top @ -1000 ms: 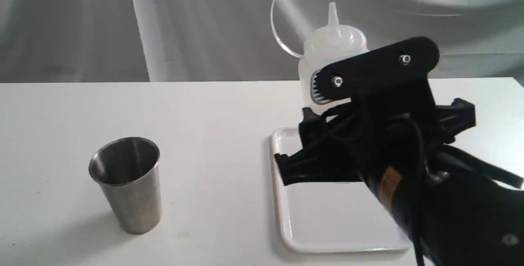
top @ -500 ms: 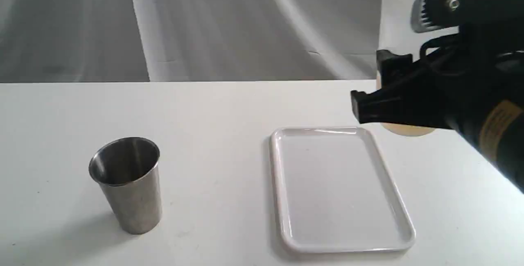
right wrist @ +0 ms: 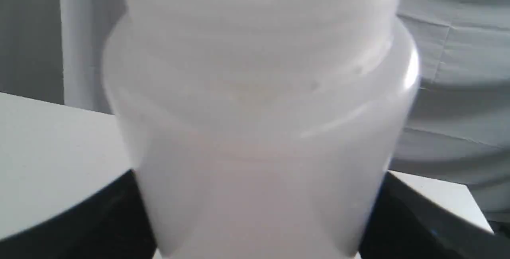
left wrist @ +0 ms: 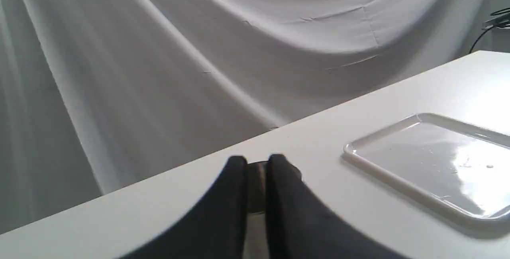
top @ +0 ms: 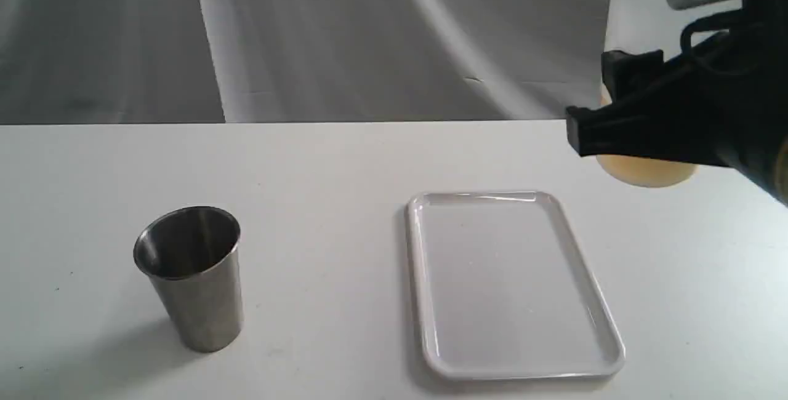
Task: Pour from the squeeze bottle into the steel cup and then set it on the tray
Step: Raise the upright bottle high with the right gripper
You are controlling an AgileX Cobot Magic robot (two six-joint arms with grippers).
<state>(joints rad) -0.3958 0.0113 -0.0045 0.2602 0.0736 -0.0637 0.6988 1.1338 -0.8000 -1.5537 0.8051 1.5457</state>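
My right gripper [top: 668,15] is shut on the squeeze bottle [top: 637,37] and holds it upright in the air at the far right, above the table and beyond the tray's right far corner. Amber liquid [top: 646,171] shows at the bottle's base; its nozzle is cut off by the frame's top. The right wrist view is filled by the bottle [right wrist: 259,111], with a black finger on either side. The white tray [top: 425,301] lies flat with nothing on it. The steel cup [top: 197,283] stands upright at the left. My left gripper [left wrist: 257,162] is shut, with a sliver of the cup behind its fingers.
White table [top: 332,166] with a grey cloth backdrop [top: 308,37] behind its far edge. The tray [left wrist: 434,159] lies to one side of the left gripper in the left wrist view. A wide gap of table separates cup and tray.
The right gripper has lifted the bottle from over the tray's far end and carried it up and to the right. The tray is now uncovered. The cup has not moved.
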